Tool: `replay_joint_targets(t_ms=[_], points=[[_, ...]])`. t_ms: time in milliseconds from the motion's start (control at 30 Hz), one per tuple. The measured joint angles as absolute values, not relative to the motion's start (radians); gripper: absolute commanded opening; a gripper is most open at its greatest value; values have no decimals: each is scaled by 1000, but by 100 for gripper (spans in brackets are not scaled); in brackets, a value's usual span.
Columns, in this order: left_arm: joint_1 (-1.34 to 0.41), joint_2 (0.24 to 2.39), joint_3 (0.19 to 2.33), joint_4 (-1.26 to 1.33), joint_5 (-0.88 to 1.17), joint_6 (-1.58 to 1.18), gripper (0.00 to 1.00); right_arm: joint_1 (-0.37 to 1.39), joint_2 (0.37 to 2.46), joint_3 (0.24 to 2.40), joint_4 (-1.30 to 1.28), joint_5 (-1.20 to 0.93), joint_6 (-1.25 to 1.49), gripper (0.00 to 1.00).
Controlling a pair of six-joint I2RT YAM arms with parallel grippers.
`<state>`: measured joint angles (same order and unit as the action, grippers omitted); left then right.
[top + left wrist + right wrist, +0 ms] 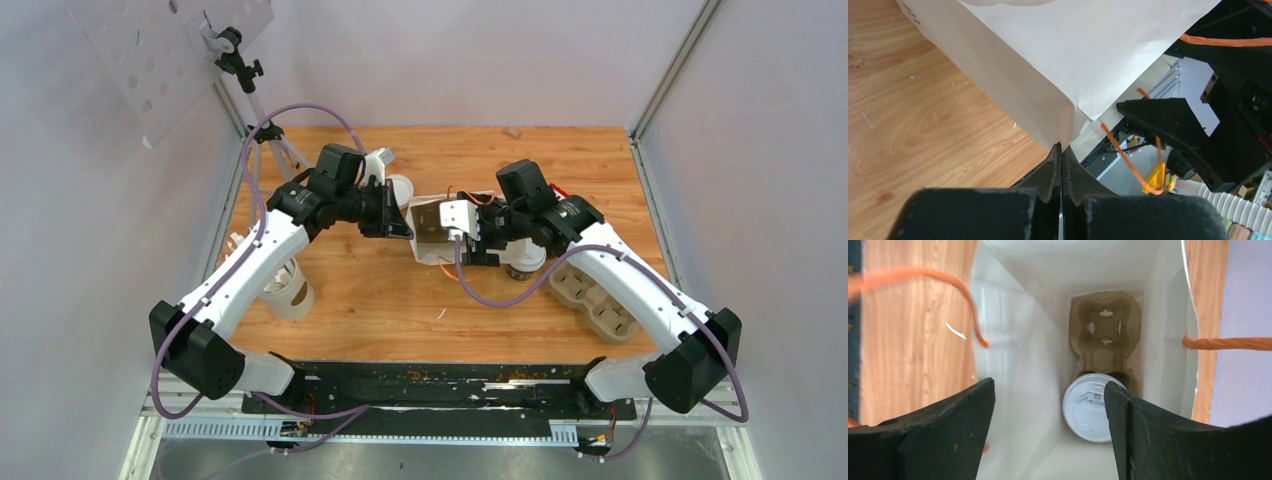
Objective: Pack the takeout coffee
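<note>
**The bag may tip when the right tool comes out**

We think the main danger is the orange string handles [1228,343] of the white paper bag [1013,365]. The right tool [1048,387] hangs open over the bag mouth and holds nothing. If a finger catches a handle or the thin wall on the way up, the bag could tip and the cup could leave its seat. The left tool [1062,156] is closed on one edge of the bag, so only that side is held steady.

One takeout coffee [1088,407] stands upright deep in the bag, in the near socket of the brown cup carrier [1105,327]. We see only its white sip lid. The far socket is empty. A second cup [524,266] seems to stand on the desk [380,290] under the right arm, mostly hidden.
</note>
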<state>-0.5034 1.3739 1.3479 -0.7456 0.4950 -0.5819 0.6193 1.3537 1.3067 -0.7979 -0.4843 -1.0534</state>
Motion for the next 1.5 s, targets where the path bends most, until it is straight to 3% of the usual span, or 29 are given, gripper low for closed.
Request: replay_joint_targets(t_ms=[600,733,967,1133,1500], points=[[-494,1385,1384,-778,488,-590,0,659,1312,1405,-840,-691,-503,83],[-494,1399,1398,-784,488,-591,0,659,1314,1436,-819,-781,-350,91],[-494,1428,1446,-789,488,-593,0,659,1356,1564,-784,-909,-145,93],[-491,1429,1449,-802,484,-589,0,652,1374,1644,-765,-873,-52,100],[-474,1429,1466,-857,435,-574,0,444,1342,1699,-725,-742,137,100]])
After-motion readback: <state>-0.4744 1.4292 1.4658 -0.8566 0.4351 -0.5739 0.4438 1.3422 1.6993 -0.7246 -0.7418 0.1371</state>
